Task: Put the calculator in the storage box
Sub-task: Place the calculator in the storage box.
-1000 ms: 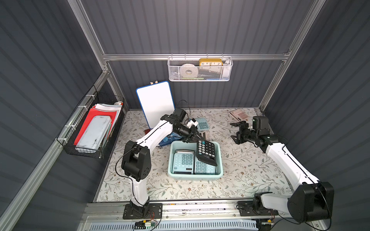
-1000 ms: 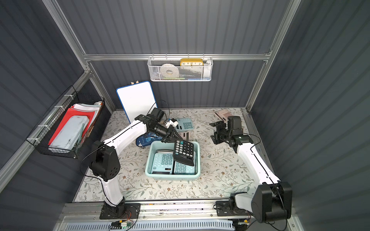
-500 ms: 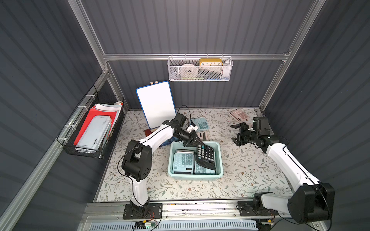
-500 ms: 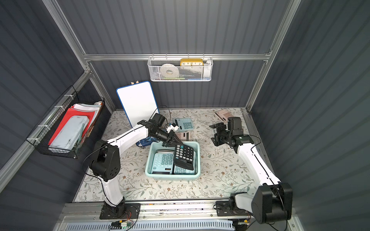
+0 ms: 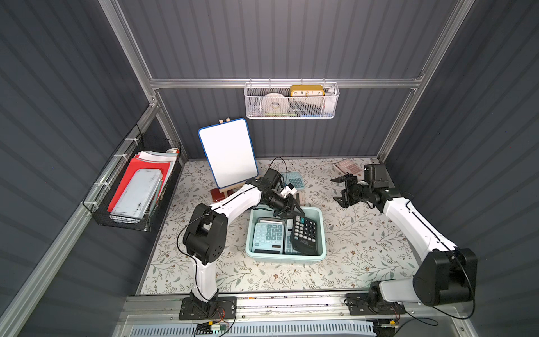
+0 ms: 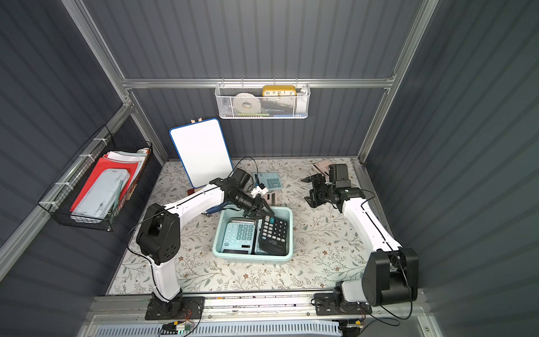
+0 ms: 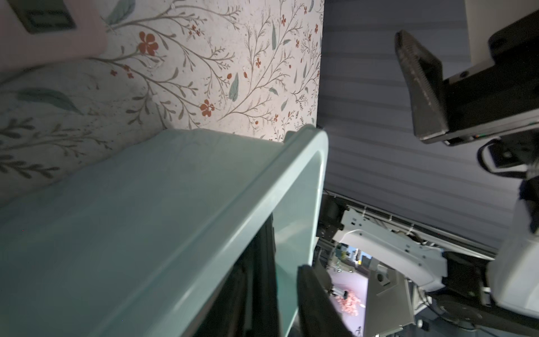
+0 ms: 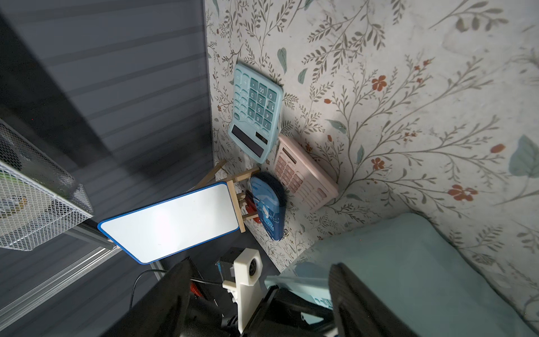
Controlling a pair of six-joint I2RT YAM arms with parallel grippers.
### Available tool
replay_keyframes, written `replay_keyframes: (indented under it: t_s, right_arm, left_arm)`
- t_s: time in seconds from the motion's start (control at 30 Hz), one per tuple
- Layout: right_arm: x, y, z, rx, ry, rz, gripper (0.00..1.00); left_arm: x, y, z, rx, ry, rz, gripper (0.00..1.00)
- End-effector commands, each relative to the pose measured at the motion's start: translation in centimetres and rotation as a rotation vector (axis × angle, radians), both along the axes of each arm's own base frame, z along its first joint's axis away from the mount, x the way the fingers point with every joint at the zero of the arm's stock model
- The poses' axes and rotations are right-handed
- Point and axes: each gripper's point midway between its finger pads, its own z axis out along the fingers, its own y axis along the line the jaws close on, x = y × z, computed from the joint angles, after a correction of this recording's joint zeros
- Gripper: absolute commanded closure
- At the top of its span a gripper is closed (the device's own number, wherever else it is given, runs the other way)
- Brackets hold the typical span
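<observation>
Now the black calculator [image 5: 304, 235] lies inside the storage box [image 5: 287, 258], in its right half, just right of centre in both top views. Its long axis runs nearly up and down the frame, leaning a little toward the lower right. The white keys sit at the upper end, and the dark display end points to the lower edge of the frame. It partly covers a light calculator [image 5: 288, 246] beneath it. Beside it, a pale blue calculator [image 5: 268, 236] fills the box's left half with its long axis running the same way. The left hand [image 5: 288, 212] hovers at the box's upper rim, right at the black calculator's upper end; whether it touches there I cannot tell. In the left wrist view its fingers [image 7: 420, 87] stand only a little apart, so it is partly open and grips nothing. The right hand [image 5: 339, 190], right of centre over the tabletop [image 5: 364, 242], is well apart from the box, spread wide and empty. Above the box in the frame a teal calculator [image 5: 295, 181] lies flat on the tabletop. A whiteboard [image 5: 229, 153] stands to the upper left.
</observation>
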Motion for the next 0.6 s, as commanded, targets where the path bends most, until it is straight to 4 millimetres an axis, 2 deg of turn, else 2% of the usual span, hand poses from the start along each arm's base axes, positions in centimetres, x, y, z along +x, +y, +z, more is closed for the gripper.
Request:
replay_keyframes:
  t_s: [0.0,0.03,0.27,0.57]
  right_arm:
    - [0.8,0.2,1.1,0.017,-0.040,0.009,0.21]
    - [0.8,0.2,1.0,0.021,-0.040,0.008,0.21]
    - [1.4,0.3,1.2,0.032,-0.059,-0.002,0.20]
    - [1.2,0.4,0.3,0.042,-0.052,0.005,0.20]
  left_arm:
    - [-0.1,0.7,-1.3,0.104,0.014,0.006,0.40]
    - [-0.2,0.9,-1.3,0.115,0.017,0.002,0.35]
    - [0.4,1.9,0.1,0.222,-0.024,-0.002,0.14]
    - [0.7,3.6,2.6,0.319,-0.089,0.038,0.05]
